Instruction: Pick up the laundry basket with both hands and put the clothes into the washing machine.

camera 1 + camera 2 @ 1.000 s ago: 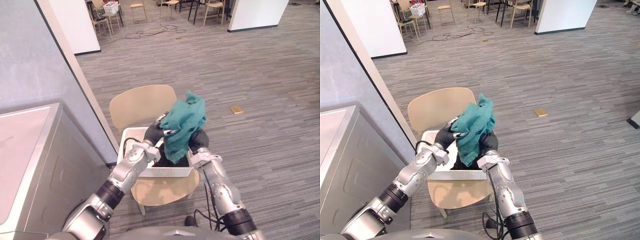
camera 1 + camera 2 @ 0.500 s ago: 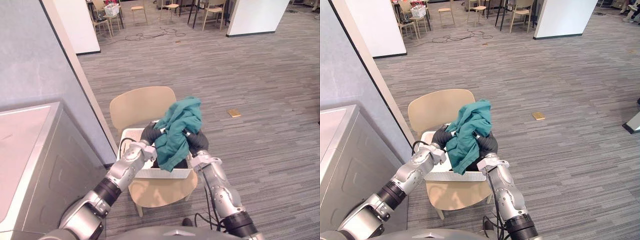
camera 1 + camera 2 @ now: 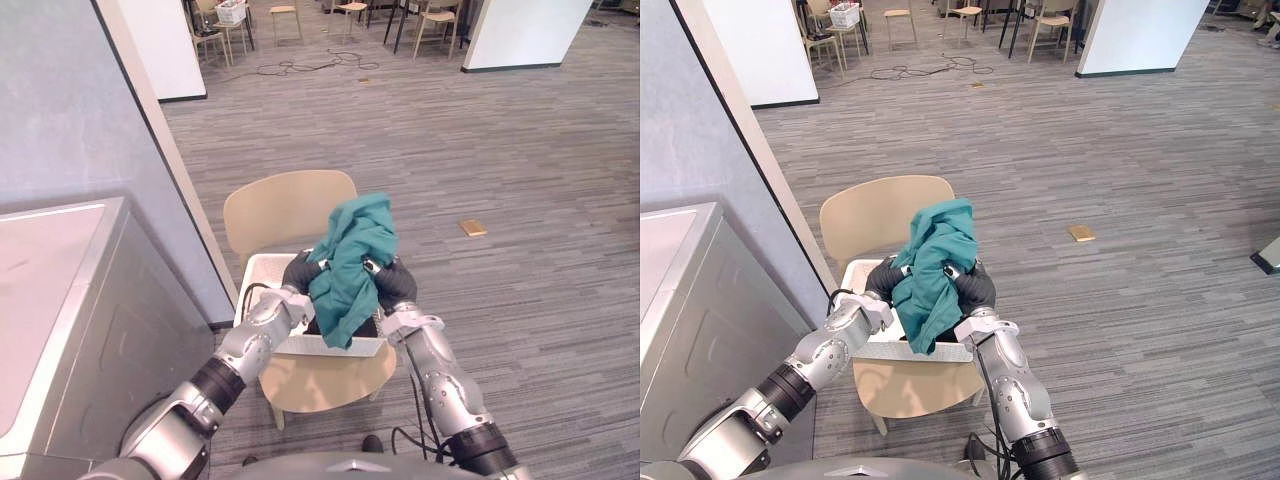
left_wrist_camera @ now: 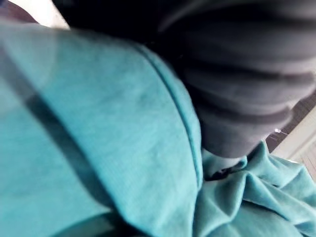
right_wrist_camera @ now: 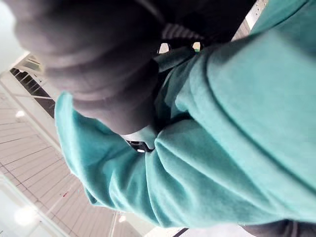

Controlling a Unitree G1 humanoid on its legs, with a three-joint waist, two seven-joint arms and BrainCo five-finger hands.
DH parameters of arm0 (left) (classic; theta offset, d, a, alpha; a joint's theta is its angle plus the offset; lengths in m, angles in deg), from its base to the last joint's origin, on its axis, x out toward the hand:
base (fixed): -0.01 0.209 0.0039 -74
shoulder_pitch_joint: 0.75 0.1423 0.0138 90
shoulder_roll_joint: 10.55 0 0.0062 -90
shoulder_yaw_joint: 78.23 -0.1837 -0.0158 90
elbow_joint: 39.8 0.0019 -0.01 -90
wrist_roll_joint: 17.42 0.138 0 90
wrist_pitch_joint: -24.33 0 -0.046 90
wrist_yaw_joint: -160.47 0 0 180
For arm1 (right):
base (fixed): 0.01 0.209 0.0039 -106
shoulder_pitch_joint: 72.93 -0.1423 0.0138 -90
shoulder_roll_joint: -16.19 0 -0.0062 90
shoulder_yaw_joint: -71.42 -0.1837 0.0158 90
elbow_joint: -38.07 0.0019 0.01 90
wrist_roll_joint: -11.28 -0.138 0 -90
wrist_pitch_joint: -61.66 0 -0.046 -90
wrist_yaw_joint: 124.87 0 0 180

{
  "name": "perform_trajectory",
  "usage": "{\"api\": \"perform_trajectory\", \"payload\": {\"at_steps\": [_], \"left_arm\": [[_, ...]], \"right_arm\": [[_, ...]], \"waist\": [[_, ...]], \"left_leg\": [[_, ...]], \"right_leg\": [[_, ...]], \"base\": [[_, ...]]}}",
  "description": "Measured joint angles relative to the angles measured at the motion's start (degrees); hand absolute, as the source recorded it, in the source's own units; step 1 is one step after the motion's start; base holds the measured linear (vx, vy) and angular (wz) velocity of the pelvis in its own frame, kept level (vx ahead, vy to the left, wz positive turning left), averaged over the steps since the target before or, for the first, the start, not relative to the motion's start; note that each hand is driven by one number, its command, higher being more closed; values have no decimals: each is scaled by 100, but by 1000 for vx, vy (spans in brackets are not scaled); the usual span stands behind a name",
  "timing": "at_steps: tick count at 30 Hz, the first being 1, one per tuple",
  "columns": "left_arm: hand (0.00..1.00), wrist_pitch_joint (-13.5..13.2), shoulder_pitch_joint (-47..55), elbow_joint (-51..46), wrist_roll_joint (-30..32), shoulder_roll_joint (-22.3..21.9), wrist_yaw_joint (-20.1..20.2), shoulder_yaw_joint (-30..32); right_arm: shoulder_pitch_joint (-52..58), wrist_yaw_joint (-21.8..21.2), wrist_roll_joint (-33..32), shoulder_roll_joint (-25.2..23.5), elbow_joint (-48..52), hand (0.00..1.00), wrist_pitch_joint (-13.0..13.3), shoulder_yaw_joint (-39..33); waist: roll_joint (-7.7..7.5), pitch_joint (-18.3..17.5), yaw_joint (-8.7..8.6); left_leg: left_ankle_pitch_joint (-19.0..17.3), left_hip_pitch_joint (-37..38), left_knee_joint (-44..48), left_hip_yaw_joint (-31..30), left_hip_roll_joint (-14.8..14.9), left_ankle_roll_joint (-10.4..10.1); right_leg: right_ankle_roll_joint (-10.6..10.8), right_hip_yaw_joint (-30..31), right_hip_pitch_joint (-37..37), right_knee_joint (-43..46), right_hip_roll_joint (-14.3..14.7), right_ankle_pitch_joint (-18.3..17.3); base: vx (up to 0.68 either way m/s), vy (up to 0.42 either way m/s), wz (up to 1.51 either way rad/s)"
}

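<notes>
Two hands lift one garment. Washing machine (image 3: 60,290) at left; then left hand (image 3: 300,272), teal garment (image 3: 350,260) and right hand (image 3: 396,282) above the white laundry basket (image 3: 300,346). The bundle has sagged and drifted left since a second ago, so transfer is likely starting. Its long axis is near-vertical, tail down. The left hand grips; whether the right hand grips or merely presses cannot be told.

Soft matt cloth (image 3: 350,250), smooth wooden chair (image 3: 283,205)
</notes>
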Motion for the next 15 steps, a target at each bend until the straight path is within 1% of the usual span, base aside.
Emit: {"api": "perform_trajectory", "payload": {"at_steps": [1,3,5,7,9,13,15], "left_arm": [[100,-5,11,101,-199,-17,-4,5],[100,-4,37,179,-350,-18,-4,20],[100,2,47,288,-369,-49,-4,93],[100,12,80,361,-460,-103,-4,219],[100,16,207,362,-557,-195,-3,449],[100,9,385,360,-585,-280,-22,978],[100,-37,474,355,-639,-331,-117,1369]], "right_arm": [[0,2,-57,0,0,0,-16,36],[0,-2,-205,0,0,0,-46,70],[0,-14,-243,-7,1,0,-47,80],[0,-43,-256,-29,2,0,-48,79],[-2,-115,-259,-62,18,0,-48,71],[1,-249,-259,-285,22,0,-48,-6],[68,-253,-259,-405,55,0,-46,-207]], "waist": [[-27,14,0],[-69,7,14],[-123,29,69],[-183,67,87],[-260,104,100],[-346,158,132],[-368,167,125]], "left_leg": [[19,-6,0,8,7,23],[19,-9,0,41,20,22],[16,-5,0,96,35,19],[14,-4,1,109,50,17],[2,9,1,132,77,1],[-26,79,0,281,125,-32],[-45,113,0,324,132,-40]], "right_leg": [[-1,12,-14,0,8,3],[-4,51,-44,1,24,9],[-16,112,-76,1,45,19],[-19,127,-83,1,63,20],[-24,148,-88,1,95,18],[-39,284,-112,2,150,25],[-39,333,-107,2,161,25]], "base": [[-6,-5,-3],[-2,-5,-9],[-2,-5,-14],[-10,-8,-7],[-12,-12,-5],[-11,-11,-17],[-10,-6,-17]]}}
